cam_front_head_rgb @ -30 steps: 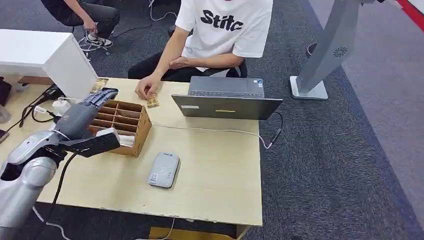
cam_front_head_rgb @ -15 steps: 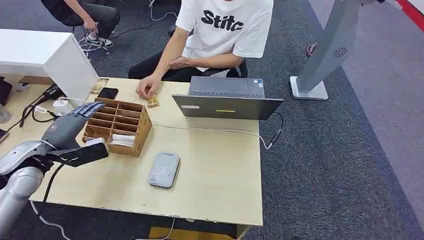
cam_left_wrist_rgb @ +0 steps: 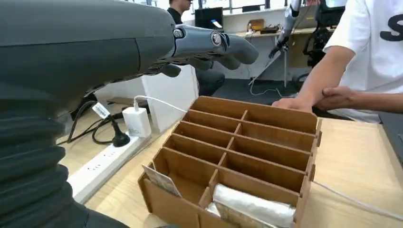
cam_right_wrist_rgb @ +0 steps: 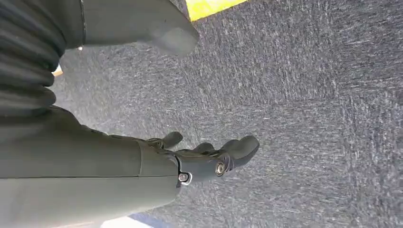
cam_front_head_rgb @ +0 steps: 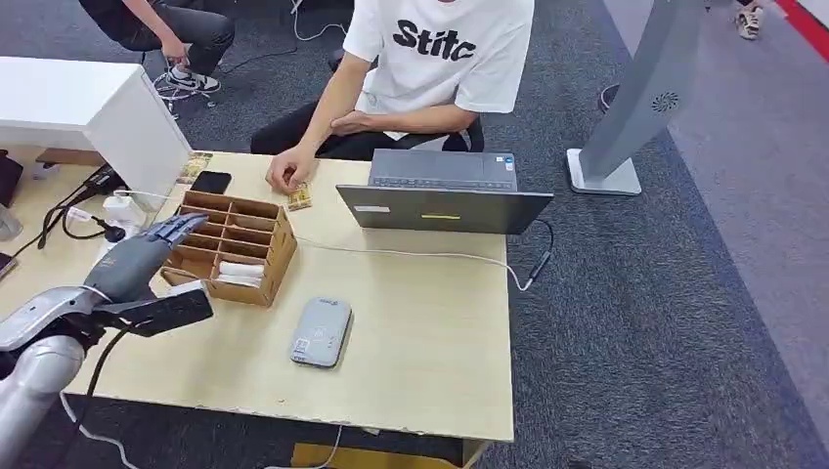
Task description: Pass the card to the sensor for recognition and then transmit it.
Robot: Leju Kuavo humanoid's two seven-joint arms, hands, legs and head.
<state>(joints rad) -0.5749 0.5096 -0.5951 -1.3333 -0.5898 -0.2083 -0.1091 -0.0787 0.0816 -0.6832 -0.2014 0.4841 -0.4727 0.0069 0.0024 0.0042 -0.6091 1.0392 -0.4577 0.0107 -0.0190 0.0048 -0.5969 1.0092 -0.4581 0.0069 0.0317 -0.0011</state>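
A brown divided wooden box (cam_front_head_rgb: 284, 237) stands on the table's left half. My left hand (cam_front_head_rgb: 137, 264) hovers at its near left corner, fingers stretched out and apart, thumb (cam_front_head_rgb: 176, 310) below, holding nothing. In the left wrist view the fingers (cam_left_wrist_rgb: 214, 45) reach over the box (cam_left_wrist_rgb: 266, 142); a card (cam_left_wrist_rgb: 161, 179) leans in the nearest corner compartment, with white wrapped packs (cam_left_wrist_rgb: 252, 209) beside it. The grey card sensor (cam_front_head_rgb: 321, 332) lies flat to the right of the box. My right hand (cam_right_wrist_rgb: 204, 159) hangs over dark carpet with nothing in it.
A seated person in a white shirt rests a hand (cam_front_head_rgb: 285, 174) by a small card (cam_front_head_rgb: 299, 199) at the table's far edge. An open laptop (cam_front_head_rgb: 445, 191) sits at the far right, a phone (cam_front_head_rgb: 210, 182) and a power strip with cables (cam_front_head_rgb: 108, 210) to the left.
My left hand has drawn back from above the box toward me and lower, ending at the box's near left corner. The sensor, box and person have stayed put.
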